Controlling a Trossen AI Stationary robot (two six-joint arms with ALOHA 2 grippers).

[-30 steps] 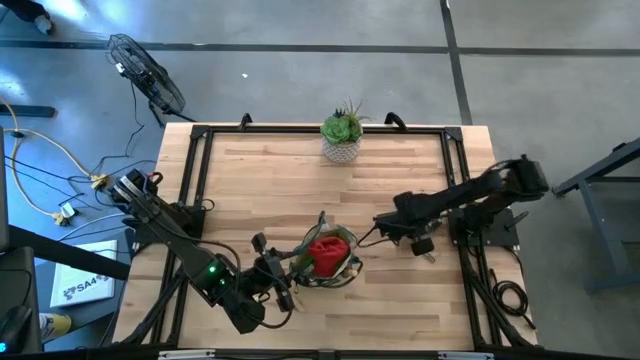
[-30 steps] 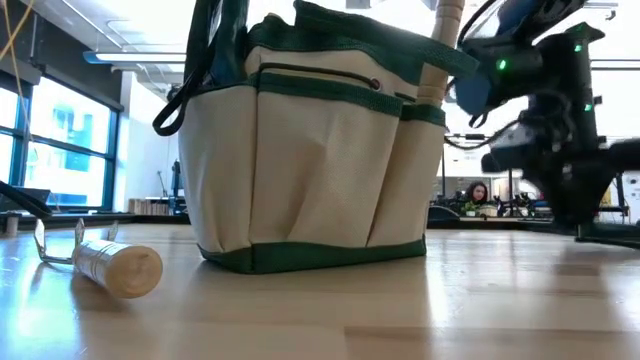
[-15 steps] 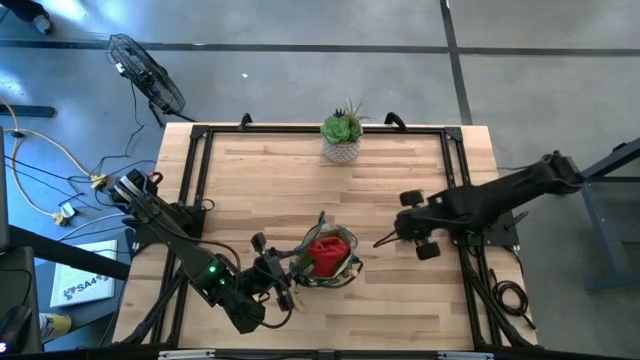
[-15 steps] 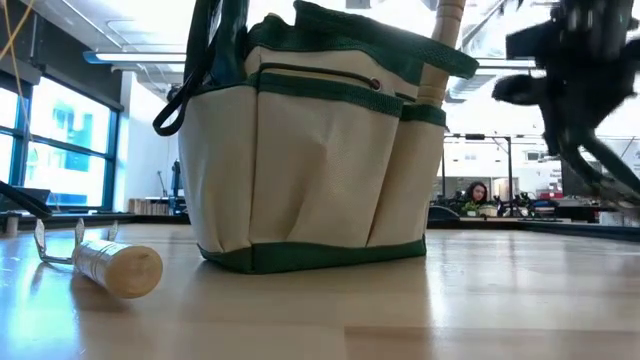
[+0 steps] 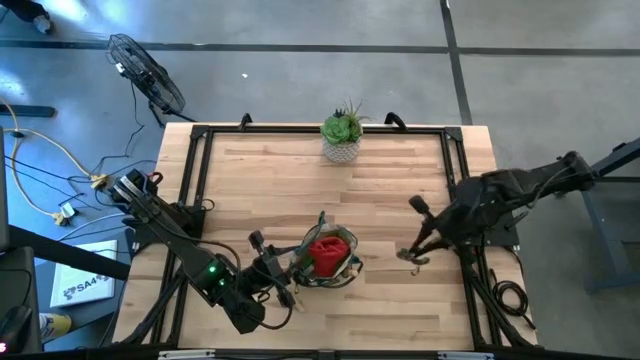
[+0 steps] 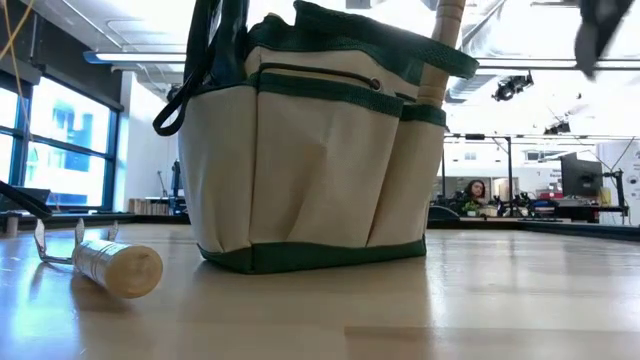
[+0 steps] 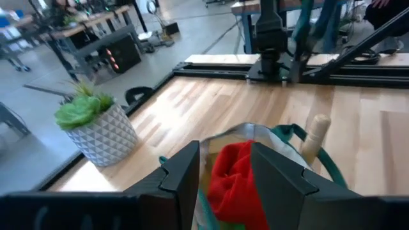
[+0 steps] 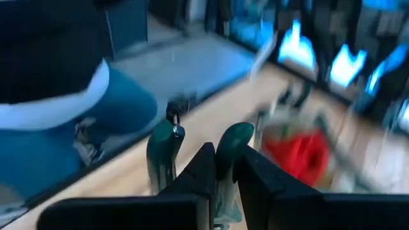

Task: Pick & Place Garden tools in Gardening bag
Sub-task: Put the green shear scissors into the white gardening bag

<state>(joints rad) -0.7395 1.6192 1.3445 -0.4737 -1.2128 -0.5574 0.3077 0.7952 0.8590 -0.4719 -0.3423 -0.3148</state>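
Left end effector [image 5: 283, 283]: near bench [image 5: 260, 175] front edge, fingers [image 7: 185, 176] parted, straddling rim of gardening bag [image 5: 325, 258] on the side nearest that arm; whether fabric is actually pinched, cannot tell.

Right end effector [image 5: 414, 254]: at right side of bench, well apart from bag, pointing nearer level than down. Fingers [image 8: 203, 167] drawn in on green-handled pruner [image 8: 227, 144]; both green handle ends stick out just past fingertips in right wrist view.

Gardening bag: tan w/ dark green trim, upright on bench, betw. the two end effectors, much nearer the left one. Outer pockets face low view.

Red item [image 5: 326, 250]: inside bag, filling the opening; seen just beyond left fingers in left wrist view.

Wooden handle [image 7: 313, 131]: upright, leaning at bag's rim, far side from left end effector. Blade hidden.

Wooden-handled tool [image 6: 105, 265]: lying on bench outside bag, metal part [image 6: 45, 245] at far end; kind of tool not clear.

Succulent in white pot [image 5: 342, 135]: bench rear edge, well apart from both end effectors.

Floor fan [image 5: 145, 75]: off bench, rear left.

Person [image 6: 476, 192]: seated in room behind.
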